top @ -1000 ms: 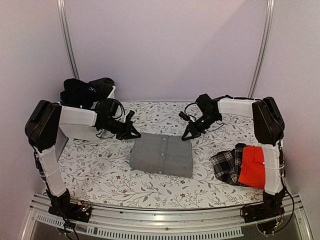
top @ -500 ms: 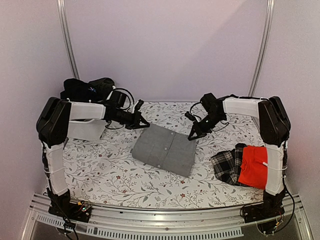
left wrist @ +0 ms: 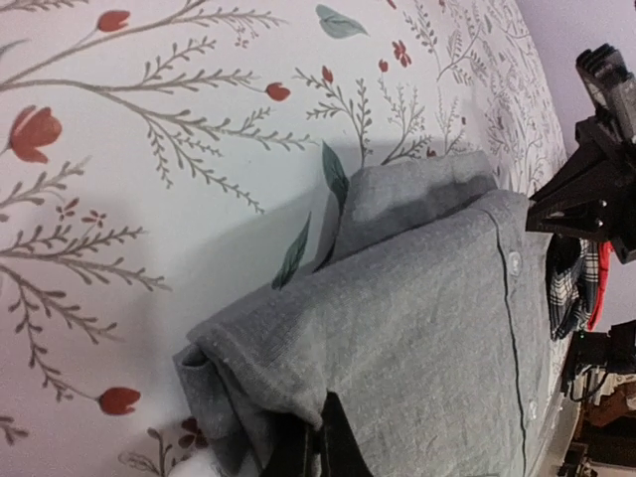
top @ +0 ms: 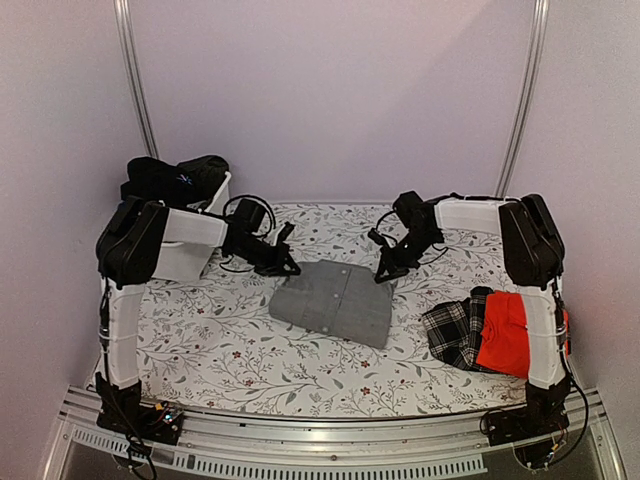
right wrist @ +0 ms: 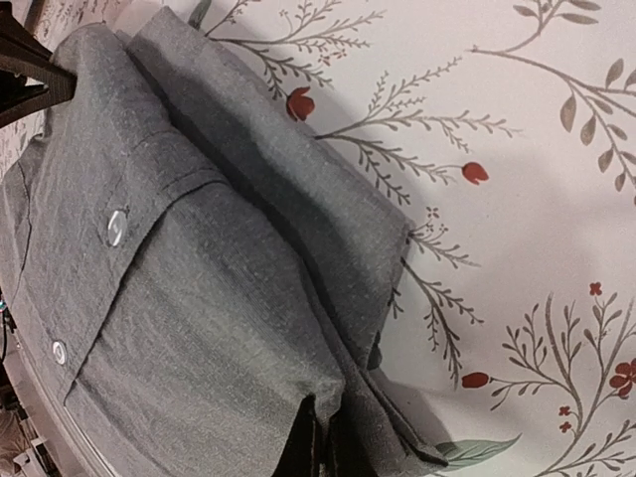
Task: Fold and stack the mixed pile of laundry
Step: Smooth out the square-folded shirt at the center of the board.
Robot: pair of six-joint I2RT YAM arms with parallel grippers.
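Top external view: the grey shirt [top: 333, 303] lies folded into a rectangle on the tabletop [top: 200, 330], just on the near side of both claws and spanning the gap between them.
Grip, left claw [top: 288, 270]: fingers pressed together on the shirt's far left corner. The left wrist view shows cloth bunched around the tips.
Grip, right claw [top: 382, 276]: pinched shut on the far right corner. The right wrist view shows several folded layers meeting at the tips.
Folded stack: the red shirt [top: 503, 335] and plaid cloth [top: 452, 330] lie nearer and to the right of the right claw, well apart from it.
Waiting pile: a black garment [top: 175, 178] is heaped in the white tub [top: 222, 185], behind and to the left of the left claw.
Step in hand: probably squaring or shifting the folded shirt, perhaps toward the stack on the right.
Doing it well: move both claws at one pace and one height, so the far edge is taut but not stretched. Drag low rather than lift high, so the near half does not swing open.
Watch for: a pinch that catches only the top layer would peel the fold apart.
Release: let go only once the shirt lies flat and square.
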